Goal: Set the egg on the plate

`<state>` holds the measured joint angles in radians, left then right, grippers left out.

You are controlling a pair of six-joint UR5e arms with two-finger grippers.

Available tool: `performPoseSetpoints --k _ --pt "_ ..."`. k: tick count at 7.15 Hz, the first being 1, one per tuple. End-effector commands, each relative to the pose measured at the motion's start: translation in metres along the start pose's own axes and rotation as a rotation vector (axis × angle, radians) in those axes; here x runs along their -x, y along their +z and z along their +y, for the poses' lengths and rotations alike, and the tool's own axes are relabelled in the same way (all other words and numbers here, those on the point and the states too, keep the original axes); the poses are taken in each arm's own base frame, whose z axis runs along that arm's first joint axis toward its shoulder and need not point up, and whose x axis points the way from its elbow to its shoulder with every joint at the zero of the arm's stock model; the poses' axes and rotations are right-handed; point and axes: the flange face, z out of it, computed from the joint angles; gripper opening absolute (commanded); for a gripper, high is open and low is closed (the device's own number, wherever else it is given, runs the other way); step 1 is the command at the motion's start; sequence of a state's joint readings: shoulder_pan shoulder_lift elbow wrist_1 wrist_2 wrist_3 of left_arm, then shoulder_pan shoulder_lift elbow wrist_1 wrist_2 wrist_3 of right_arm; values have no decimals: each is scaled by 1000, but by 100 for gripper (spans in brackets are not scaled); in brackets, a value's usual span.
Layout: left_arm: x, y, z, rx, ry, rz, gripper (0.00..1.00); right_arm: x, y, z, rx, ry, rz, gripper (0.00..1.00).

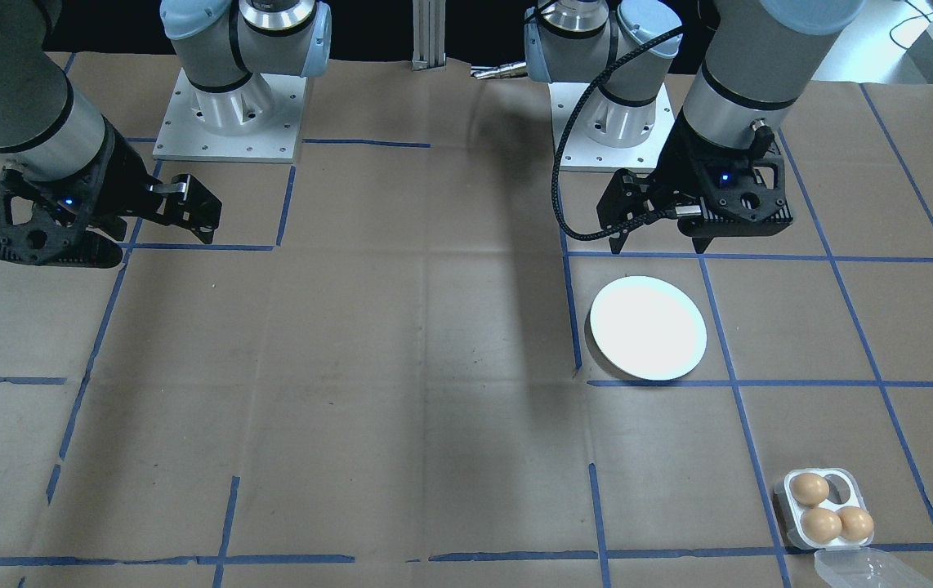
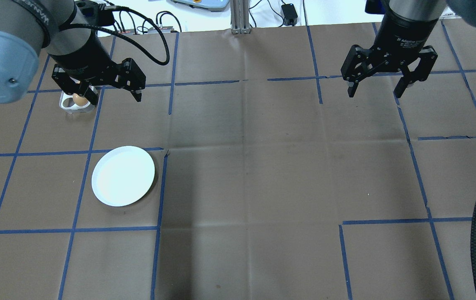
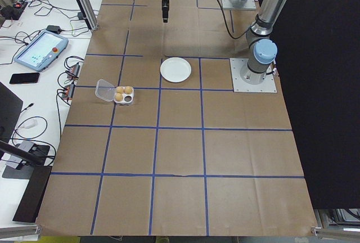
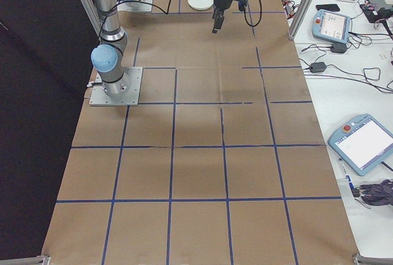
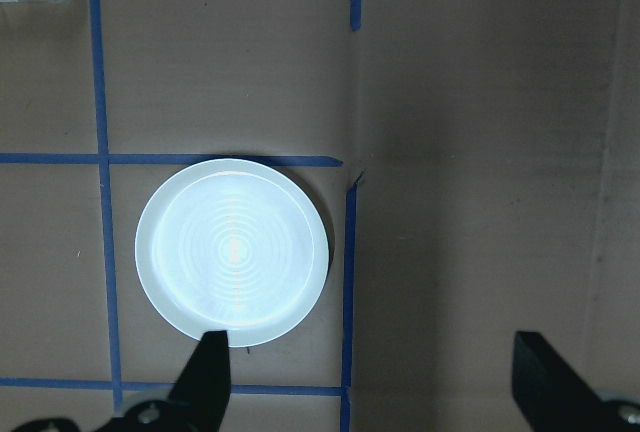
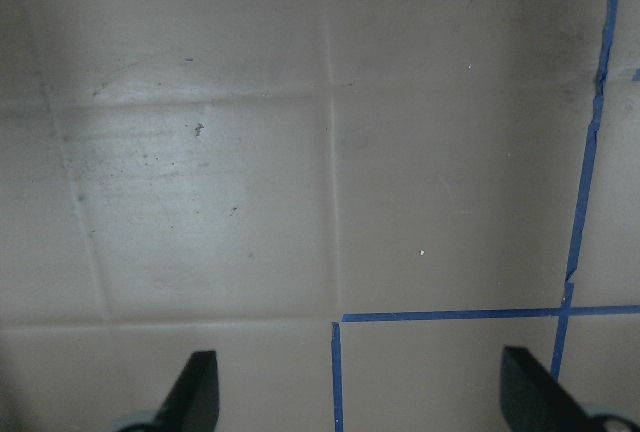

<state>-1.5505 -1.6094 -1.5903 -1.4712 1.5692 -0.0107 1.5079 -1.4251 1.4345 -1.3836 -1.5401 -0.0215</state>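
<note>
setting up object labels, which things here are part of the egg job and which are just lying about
Job:
- eggs, three in the tray
- plate, bare
- left hand, open, near the plate

Lying about:
- clear lid beside the tray
- right hand, open, far side
- tablets, phone and cables on the side benches

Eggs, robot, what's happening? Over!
Left gripper open, empty. Right gripper open, empty. Three eggs sit in the tray; plate bare. Nothing between them.

From overhead I see the left gripper covering most of the small white square egg tray; its clear plastic lid is cropped by the front view's bottom edge.
</note>
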Motion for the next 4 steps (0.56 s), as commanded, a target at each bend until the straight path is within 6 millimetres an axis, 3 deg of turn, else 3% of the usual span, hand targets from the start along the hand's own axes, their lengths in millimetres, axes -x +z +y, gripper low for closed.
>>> performPoseSetpoints --k 1,3,4 --pt "16 -2 -22 -8 -27 8 100 0 0 0 0 0 0 100" --pt "71 -8 -76 -30 -86 21 100 0 0 0 0 0 0 100" --pt "107 -4 -101 -33 -77 22 100 0 0 0 0 0 0 100"
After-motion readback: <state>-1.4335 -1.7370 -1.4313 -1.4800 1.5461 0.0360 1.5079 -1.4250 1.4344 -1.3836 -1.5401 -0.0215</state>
